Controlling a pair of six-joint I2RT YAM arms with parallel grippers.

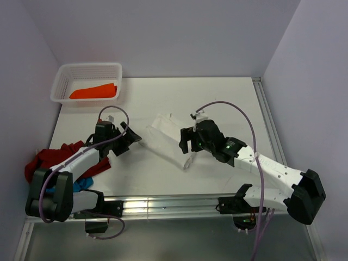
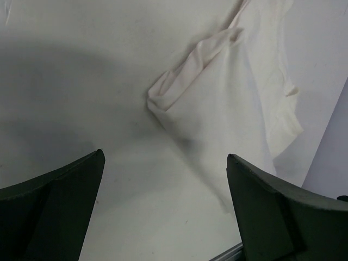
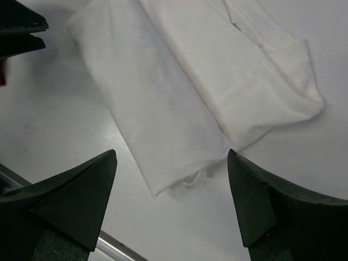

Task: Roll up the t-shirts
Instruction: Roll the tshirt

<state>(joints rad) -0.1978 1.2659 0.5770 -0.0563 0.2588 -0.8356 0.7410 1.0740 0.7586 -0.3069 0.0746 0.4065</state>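
A white t-shirt (image 1: 166,136) lies folded into a long strip across the middle of the table, with no print showing. My left gripper (image 1: 132,136) hovers open just left of the strip's far end; in its wrist view the cloth (image 2: 228,103) lies ahead and the left gripper (image 2: 165,155) holds nothing. My right gripper (image 1: 187,149) stands open over the strip's near end, and in its own view the right gripper (image 3: 172,152) straddles the white t-shirt (image 3: 179,81) edge without gripping it. An orange t-shirt (image 1: 95,91) lies in the basket. Dark red (image 1: 51,157) and blue (image 1: 81,185) t-shirts are heaped at the left edge.
The white perforated basket (image 1: 62,73) stands at the far left corner. A metal rail (image 1: 163,204) runs along the table's near edge. Walls close in the table on the left, back and right. The left arm reaches over the heap of shirts.
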